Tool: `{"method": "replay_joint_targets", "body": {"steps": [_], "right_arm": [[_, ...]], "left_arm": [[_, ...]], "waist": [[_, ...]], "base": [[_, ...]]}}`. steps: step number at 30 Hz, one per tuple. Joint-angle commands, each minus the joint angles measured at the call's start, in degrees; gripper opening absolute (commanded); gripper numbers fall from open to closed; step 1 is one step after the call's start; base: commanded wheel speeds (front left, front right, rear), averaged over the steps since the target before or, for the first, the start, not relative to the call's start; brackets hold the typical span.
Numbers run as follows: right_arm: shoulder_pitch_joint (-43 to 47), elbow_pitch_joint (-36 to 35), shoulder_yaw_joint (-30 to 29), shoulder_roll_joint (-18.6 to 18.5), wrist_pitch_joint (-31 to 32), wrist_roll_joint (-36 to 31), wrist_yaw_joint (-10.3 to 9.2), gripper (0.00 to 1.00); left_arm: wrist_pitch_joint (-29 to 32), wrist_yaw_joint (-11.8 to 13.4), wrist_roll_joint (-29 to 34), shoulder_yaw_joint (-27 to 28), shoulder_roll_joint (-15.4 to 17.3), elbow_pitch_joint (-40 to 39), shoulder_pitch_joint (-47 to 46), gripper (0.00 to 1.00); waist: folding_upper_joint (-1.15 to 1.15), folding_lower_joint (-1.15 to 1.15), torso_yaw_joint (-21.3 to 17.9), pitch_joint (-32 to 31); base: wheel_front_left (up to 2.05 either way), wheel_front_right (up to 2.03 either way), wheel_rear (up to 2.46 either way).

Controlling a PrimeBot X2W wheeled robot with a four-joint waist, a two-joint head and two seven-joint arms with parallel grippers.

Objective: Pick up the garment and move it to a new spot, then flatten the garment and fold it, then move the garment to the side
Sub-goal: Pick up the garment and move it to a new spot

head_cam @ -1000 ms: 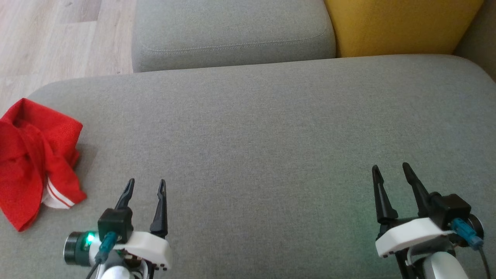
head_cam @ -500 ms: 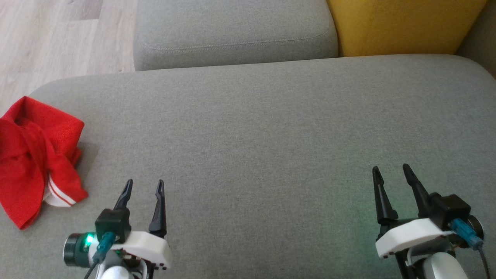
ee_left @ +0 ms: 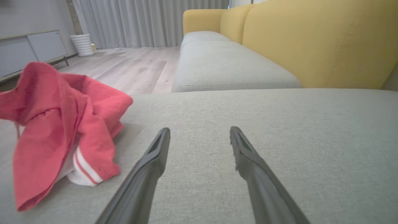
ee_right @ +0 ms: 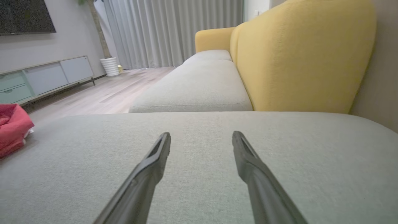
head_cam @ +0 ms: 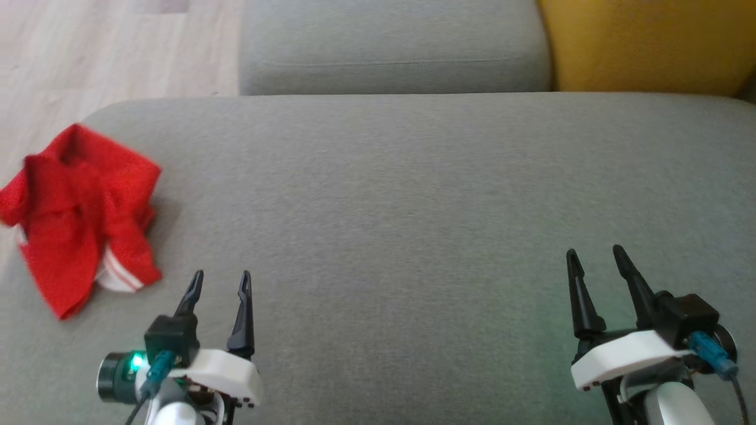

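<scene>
The left tool [head_cam: 221, 275] at seven o'clock and the right tool [head_cam: 595, 252] at five o'clock sat over the grey sofa seat [head_cam: 384, 195], both spread wide and empty. The crumpled red garment [head_cam: 82, 206], with a white striped cuff showing, lay at nine o'clock by the seat's edge. A yellow backrest [head_cam: 644, 41] stood at one o'clock.

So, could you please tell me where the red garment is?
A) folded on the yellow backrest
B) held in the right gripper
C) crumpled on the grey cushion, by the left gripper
C: the red garment lies bunched on the grey cushion, left of the open left gripper.
</scene>
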Motion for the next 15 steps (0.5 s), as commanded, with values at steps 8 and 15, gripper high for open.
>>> {"method": "replay_joint_targets", "body": {"steps": [8,15], "right_arm": [[-1.1,-3.7,2.6,-0.1,0.2,0.9,0.44,1.00],[-1.0,-4.2,3.6,-0.1,0.6,1.5,0.44,1.00]], "left_arm": [[-0.7,-0.5,0.4,3.5,-0.1,-1.4,-4.0,1.00],[-0.7,-0.7,0.6,4.6,-0.1,-1.6,-3.8,1.00]], "waist": [[0.00,0.00,8.7,0.1],[0.00,0.00,14.5,0.1]], "base": [[0.00,0.00,0.00],[0.00,0.00,0.00]]}}
